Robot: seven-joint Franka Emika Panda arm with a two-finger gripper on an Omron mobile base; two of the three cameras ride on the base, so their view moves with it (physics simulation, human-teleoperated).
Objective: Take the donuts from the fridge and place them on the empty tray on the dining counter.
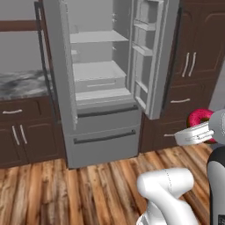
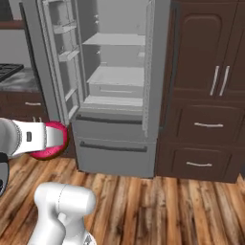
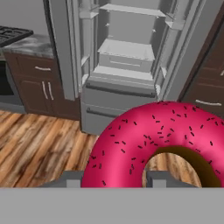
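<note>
The red-frosted donut [image 3: 153, 140] is showing a smooth, slightly glossy pink-red icing flecked with tiny dark sprinkles, over a duller brown dough at the inner ring. The fridge [image 1: 101, 127] is looking like matt grey painted metal, its inner shelves [image 2: 115, 76] pale and smooth like plastic. The floor [image 1: 66, 189] is appearing as streaky, varnished wood planks. The cabinets [image 2: 206, 95] are reading as dark brown wood with a satin sheen and thin bright metal handles. The worktop [image 1: 22, 83] is looking like polished marbled stone.
</note>
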